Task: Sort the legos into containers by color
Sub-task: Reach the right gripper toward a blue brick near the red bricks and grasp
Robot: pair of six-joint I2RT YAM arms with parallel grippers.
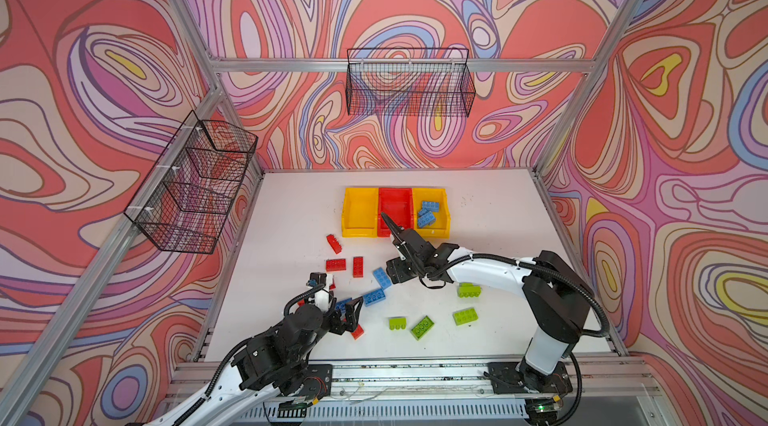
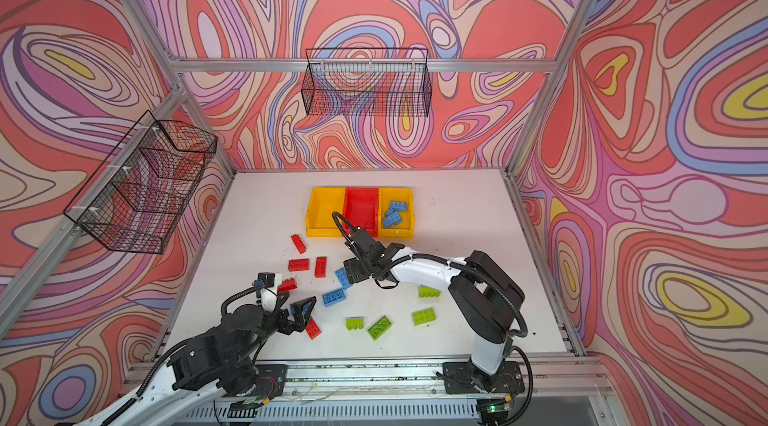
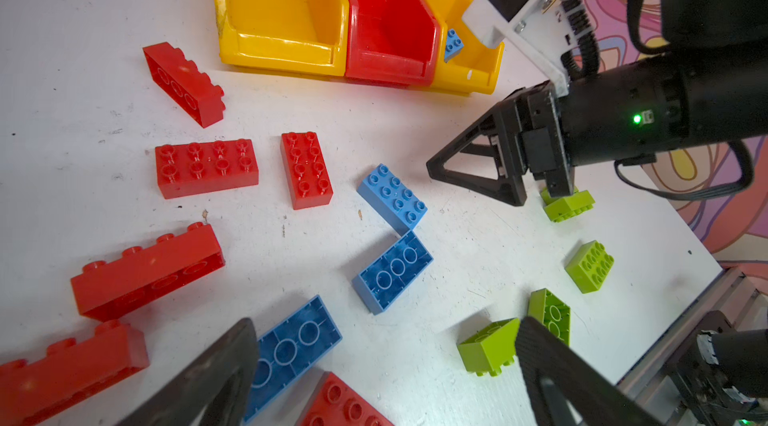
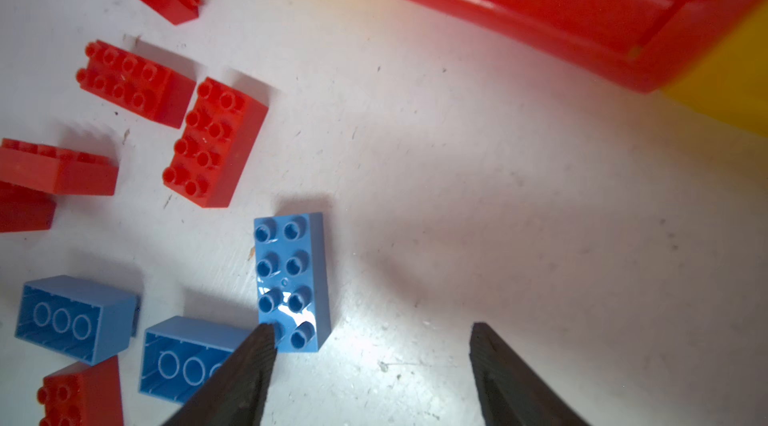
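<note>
Step in hand: by judgement, a pick of the stud-up blue brick (image 4: pixel 291 278) with the right gripper (image 4: pixel 372 328), bound for the far-right yellow bin (image 1: pixel 445 211).
Right gripper: fingers apart, clamped on nothing; one finger (image 4: pixel 245 374) at the brick's near corner, the other over bare table (image 4: pixel 457 195).
Doing it well: shift sideways until centred on the brick, then squeeze across the narrow sides below the studs; avoid nudging the upturned blue brick (image 4: pixel 187 357) just beside.
Left gripper (image 3: pixel 386 324): spread wide, empty, above a second upturned blue brick (image 3: pixel 291 345).
Legos: chunky, glossy, hard; reds (image 1: pixel 336 265) left of centre, greens (image 1: pixel 465 315) near right, some blues (image 1: pixel 426 214) already binned.
</note>
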